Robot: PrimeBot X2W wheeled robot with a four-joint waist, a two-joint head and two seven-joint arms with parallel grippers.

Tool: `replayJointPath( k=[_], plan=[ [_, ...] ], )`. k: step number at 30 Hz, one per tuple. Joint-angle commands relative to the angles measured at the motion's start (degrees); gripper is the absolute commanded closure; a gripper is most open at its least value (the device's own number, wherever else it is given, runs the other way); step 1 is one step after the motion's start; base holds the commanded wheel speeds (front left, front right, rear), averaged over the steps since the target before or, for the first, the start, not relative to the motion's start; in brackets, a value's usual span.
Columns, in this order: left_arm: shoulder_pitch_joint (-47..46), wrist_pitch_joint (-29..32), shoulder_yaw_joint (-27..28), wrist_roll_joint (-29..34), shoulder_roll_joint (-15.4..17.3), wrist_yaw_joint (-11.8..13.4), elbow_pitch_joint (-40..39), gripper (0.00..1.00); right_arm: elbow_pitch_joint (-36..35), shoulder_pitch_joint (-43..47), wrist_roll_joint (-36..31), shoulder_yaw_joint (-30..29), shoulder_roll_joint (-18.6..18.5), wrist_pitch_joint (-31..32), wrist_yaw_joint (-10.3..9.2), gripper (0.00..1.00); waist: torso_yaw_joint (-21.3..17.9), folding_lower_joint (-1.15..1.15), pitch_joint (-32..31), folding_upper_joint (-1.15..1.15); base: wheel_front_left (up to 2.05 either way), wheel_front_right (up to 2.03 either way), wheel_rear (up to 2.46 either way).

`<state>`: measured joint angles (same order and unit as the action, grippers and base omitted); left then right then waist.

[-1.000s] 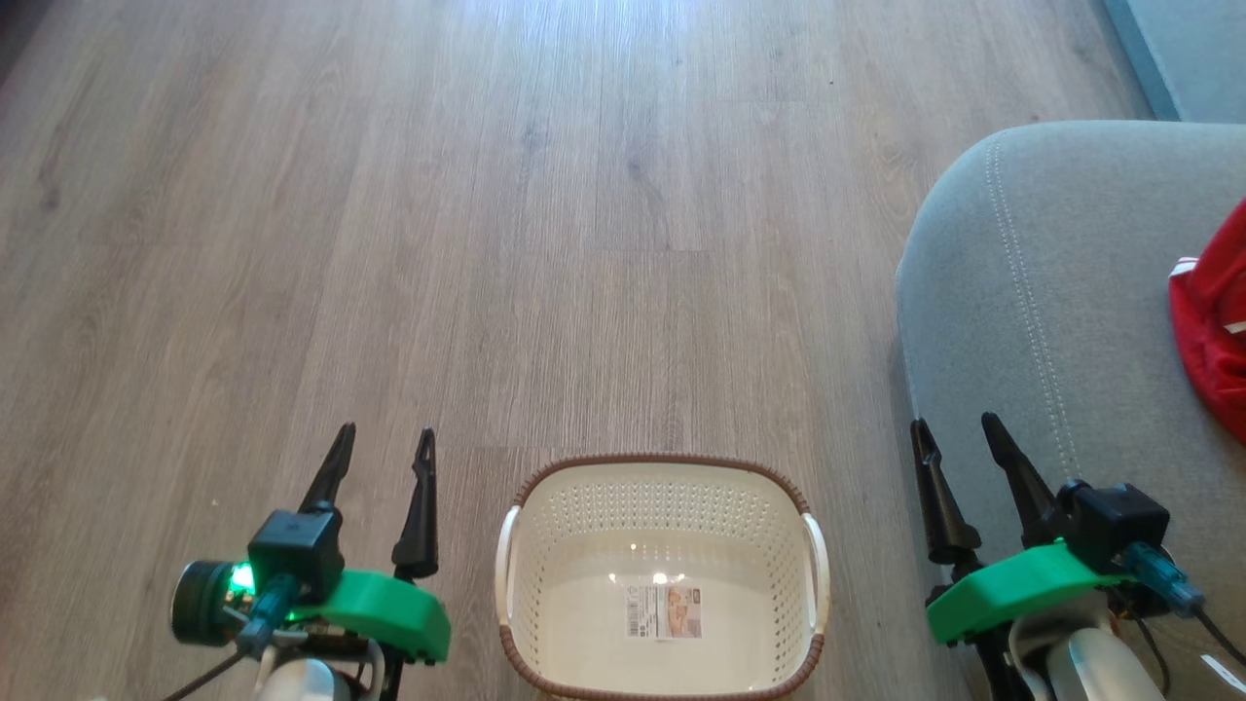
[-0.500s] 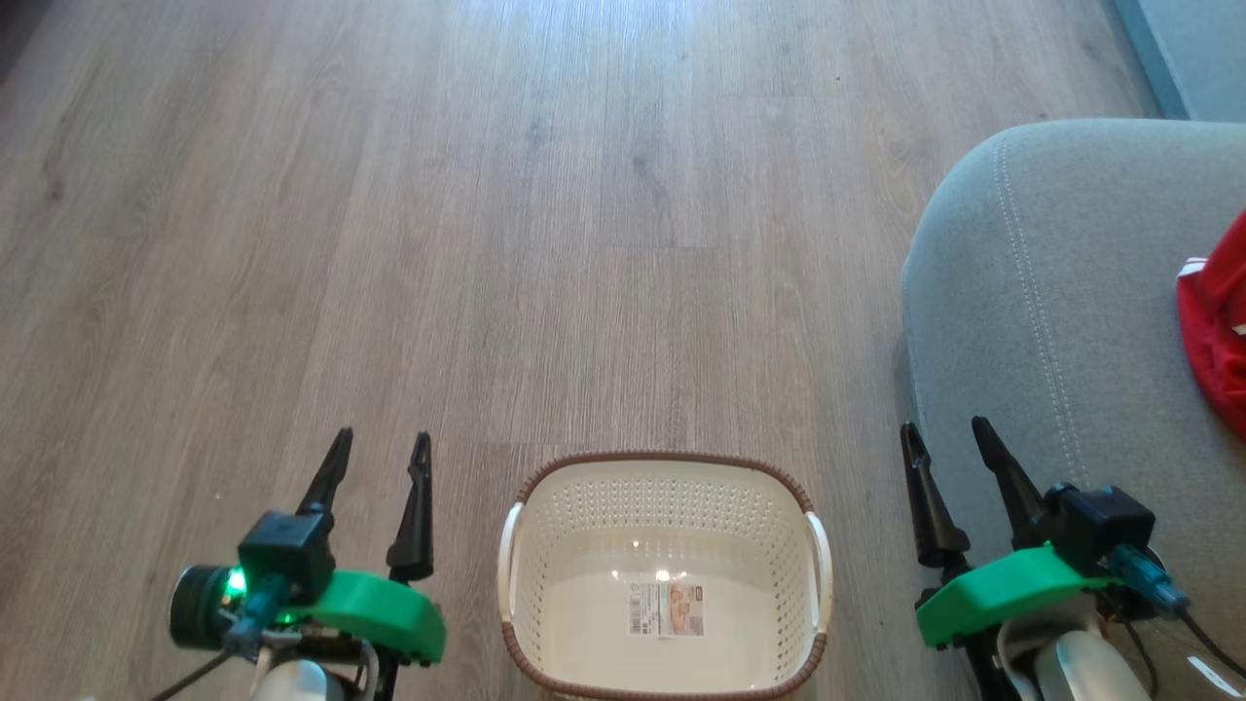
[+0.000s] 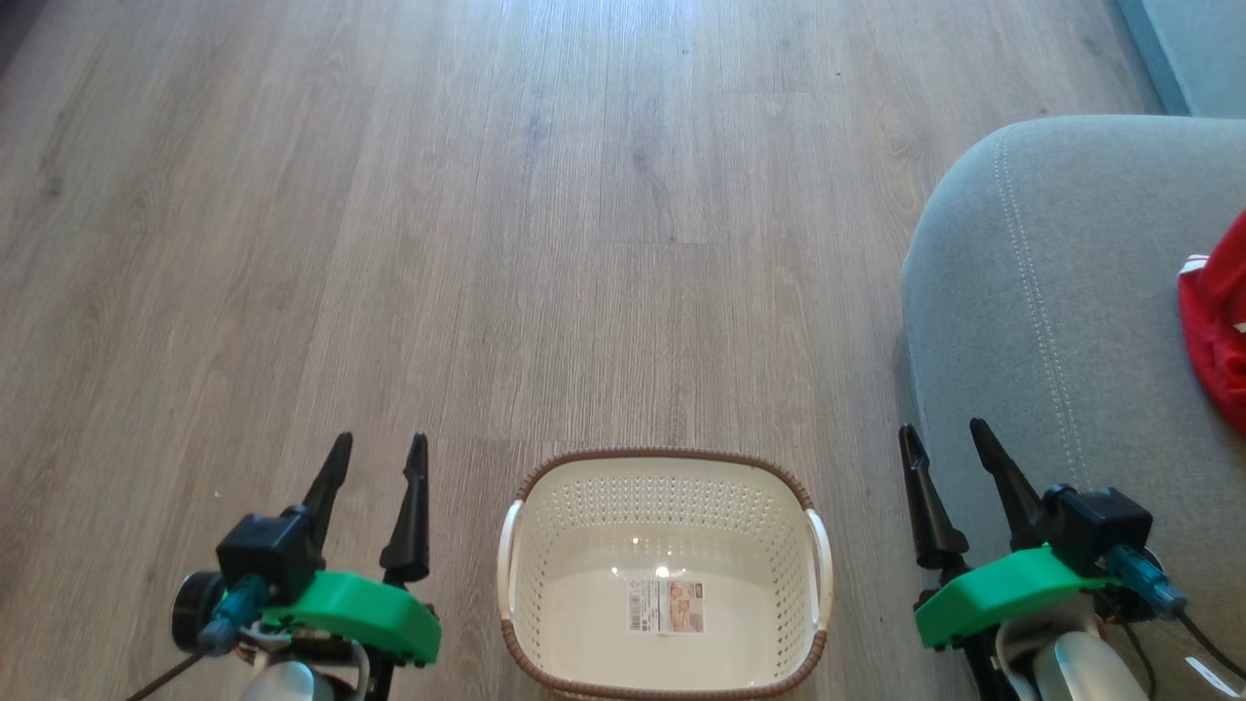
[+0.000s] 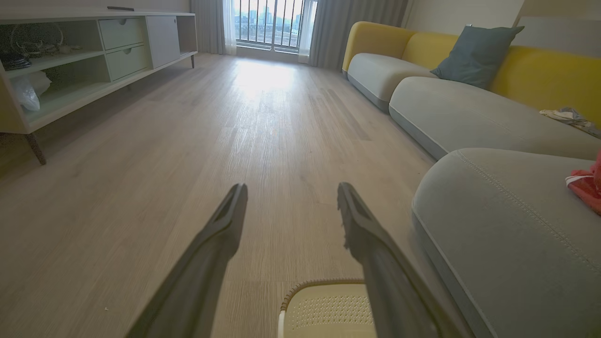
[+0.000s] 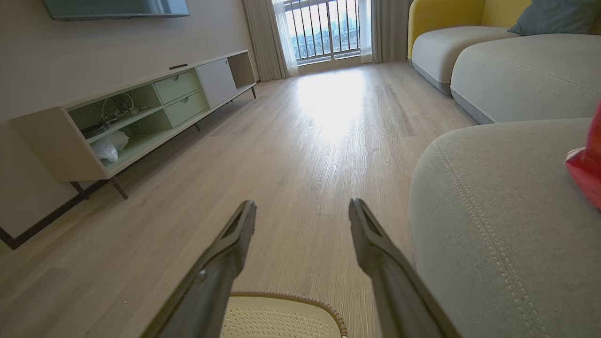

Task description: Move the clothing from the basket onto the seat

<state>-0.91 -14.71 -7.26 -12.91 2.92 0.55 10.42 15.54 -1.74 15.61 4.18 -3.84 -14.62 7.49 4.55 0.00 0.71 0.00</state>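
**Operator:** Where is the clothing?

**Spotter:** The red clothing (image 3: 1217, 331) lies at the right edge of the head view, on the grey-green sofa seat (image 3: 1051, 321). The frame cuts it off, so you can't tell from here how much of it there is. The laundry basket (image 3: 672, 501) sits at bottom centre on the wood floor (image 3: 487, 243). Its base shows bare save for a paper label (image 3: 666, 608).

**Operator:** And my grippers?

**Spotter:** Both are spread wide and hold nothing. Your left gripper (image 3: 381, 440) is at lower left, over the floor just beside the basket. Your right gripper (image 3: 942, 428) is at lower right, at the sofa's left edge.

**Operator:** So what's the step?

**Spotter:** I'd judge the transfer already done, so what's left for you is to check that the basket is empty and the red clothing rests on the seat. The head view takes in the whole basket, so check there before you call it. Hold both arms clear of the rim so you don't nudge the basket. Before you finish, turn the head right and confirm the garment sits well in from the stitched seam (image 3: 1029, 292), not near the edge.
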Motion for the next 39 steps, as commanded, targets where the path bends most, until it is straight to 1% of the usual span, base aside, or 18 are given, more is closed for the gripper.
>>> replayJointPath(
  k=[1, 11, 26, 27, 29, 33, 39],
  plan=[
    [-1.6, -0.3, 2.5, -0.6, 0.0, -0.3, -1.8, 0.00, -1.5, -1.7, -0.4, 1.4, 0.2, -0.4, 0.00, 0.00, 0.0, 0.00, 0.0, 0.00, 0.00, 0.00, 0.00],
    [-1.5, -0.3, 3.1, -0.8, 0.0, -0.9, -2.9, 0.00, -1.6, -2.1, -0.8, 1.0, 0.4, -0.4, 0.00, 0.00, -0.4, 0.00, 0.2, 0.00, 0.00, 0.00, 0.00],
    [-1.8, -0.3, 2.9, -1.9, 0.0, -1.7, -1.7, 0.00, -1.5, -2.3, -1.0, 0.8, 0.5, -0.4, 0.00, 0.00, -0.3, 0.00, 0.4, 0.00, 0.00, 0.00, 0.00],
    [0.0, 0.0, 1.2, -1.8, 0.0, -1.5, 0.0, 1.00, 0.0, 0.0, -0.5, -0.3, 0.2, 0.0, 0.00, 1.00, -0.3, 0.00, 0.5, 0.00, 0.00, 0.00, 0.00],
    [0.0, 0.0, 1.2, -1.8, 0.0, -1.4, 0.4, 1.00, 0.4, 0.0, -0.4, -0.2, 0.2, 0.0, 0.01, 1.00, -0.3, 0.00, 0.5, 0.00, 0.00, 0.00, 0.00],
    [1.5, 0.0, 1.2, -1.9, 0.0, -1.4, 4.3, 1.00, 4.2, 1.4, -0.3, 0.0, 0.2, 0.1, 0.01, 1.00, -0.3, 0.00, 0.5, 0.00, 0.00, 0.00, 0.00],
    [1.1, 1.1, 1.8, -5.6, 0.0, -1.7, 4.4, 1.00, 3.8, 1.1, 3.5, -0.3, 0.2, 1.0, 0.01, 1.00, -0.5, 0.00, 0.4, 0.00, 0.00, 0.00, 0.00]
  ],
)
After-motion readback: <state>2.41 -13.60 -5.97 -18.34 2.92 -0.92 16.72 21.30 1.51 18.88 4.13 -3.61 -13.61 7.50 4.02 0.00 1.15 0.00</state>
